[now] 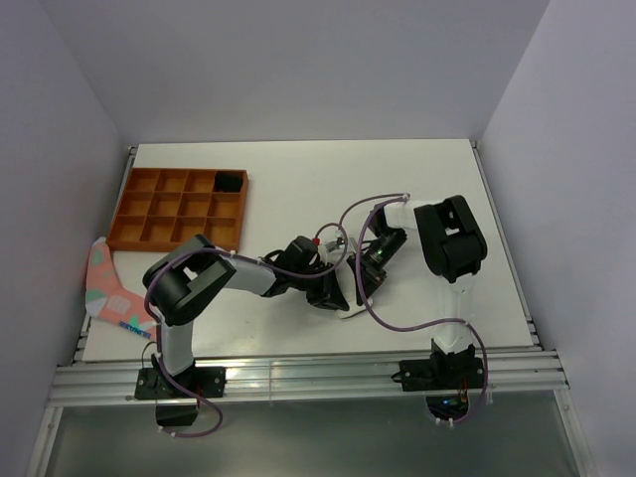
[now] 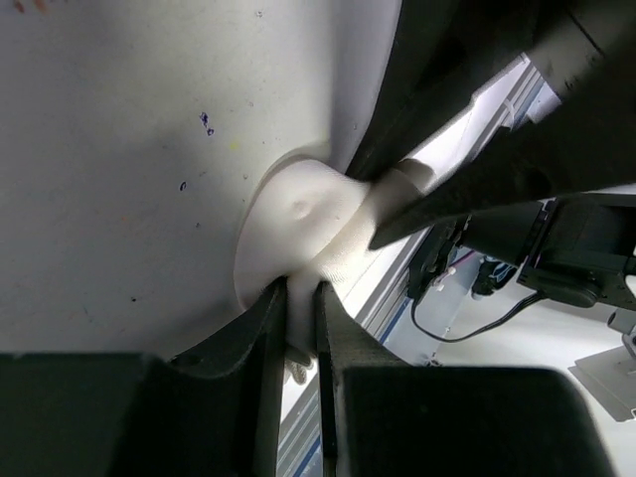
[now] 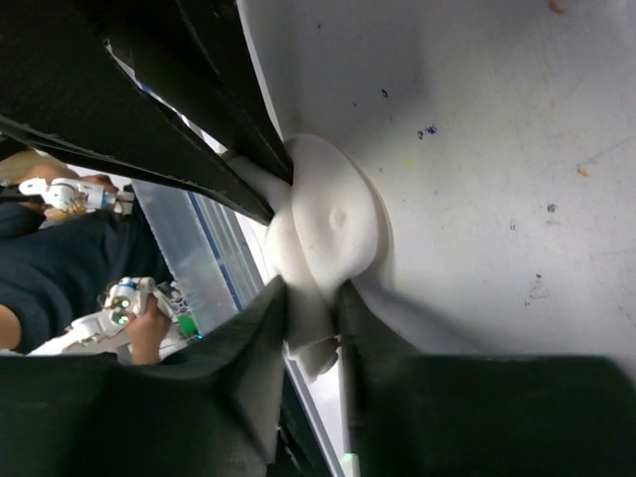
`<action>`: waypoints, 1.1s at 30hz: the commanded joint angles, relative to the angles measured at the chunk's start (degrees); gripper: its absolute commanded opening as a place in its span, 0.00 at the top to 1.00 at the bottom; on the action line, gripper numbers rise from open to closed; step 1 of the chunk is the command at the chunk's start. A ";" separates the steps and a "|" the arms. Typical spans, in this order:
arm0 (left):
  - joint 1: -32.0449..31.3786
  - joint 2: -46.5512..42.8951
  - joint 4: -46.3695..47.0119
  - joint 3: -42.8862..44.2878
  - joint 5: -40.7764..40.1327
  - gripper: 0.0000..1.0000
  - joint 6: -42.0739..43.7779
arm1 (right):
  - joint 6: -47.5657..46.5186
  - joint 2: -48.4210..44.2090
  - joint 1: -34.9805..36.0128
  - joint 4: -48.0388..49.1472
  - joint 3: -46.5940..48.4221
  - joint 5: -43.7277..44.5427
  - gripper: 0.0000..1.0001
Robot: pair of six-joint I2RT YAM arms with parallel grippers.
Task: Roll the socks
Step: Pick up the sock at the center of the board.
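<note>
The white sock (image 2: 298, 214) is bunched into a lump just above the table, held from both sides. My left gripper (image 2: 300, 323) is shut on a fold of it. My right gripper (image 3: 316, 318) is shut on the opposite fold of the white sock (image 3: 333, 224). In the top view the two grippers meet at mid-table, left (image 1: 333, 290) and right (image 1: 364, 273), and hide most of the sock. The sock's stripes do not show. A black bundle (image 1: 229, 181) lies in a tray compartment; I cannot tell whether it is the black sock.
An orange compartment tray (image 1: 149, 214) stands at the back left. A pink fabric piece with teal patches (image 1: 104, 288) hangs over the table's left edge. The table's front rail (image 1: 318, 373) runs close below the grippers.
</note>
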 commanded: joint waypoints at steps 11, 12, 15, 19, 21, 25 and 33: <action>-0.30 -1.97 -9.46 -4.67 -15.56 0.70 2.44 | 1.48 -2.52 -0.49 3.96 -1.42 1.76 1.00; -0.03 -3.02 -8.93 -5.28 -15.92 0.69 2.09 | 1.92 -2.87 -0.66 4.58 -1.60 2.02 1.00; 1.02 -7.33 -7.09 -8.01 -18.11 0.66 1.21 | 2.37 -3.49 -1.01 5.20 -1.95 2.55 1.00; 2.08 -14.79 -5.06 -11.70 -21.54 0.63 0.59 | 4.21 -4.10 -1.72 5.73 -1.51 2.55 1.00; 2.25 -17.08 -4.89 -12.23 -24.00 0.63 0.42 | 5.00 -4.28 -1.98 5.73 -0.64 2.55 1.00; 2.61 -25.76 -3.13 -15.47 -28.04 0.63 -1.07 | 8.07 -6.29 -2.33 4.94 2.95 1.59 1.00; 4.28 -39.76 9.60 -18.04 -36.36 0.59 -3.62 | 26.12 -11.12 -2.95 6.67 18.96 -10.35 1.00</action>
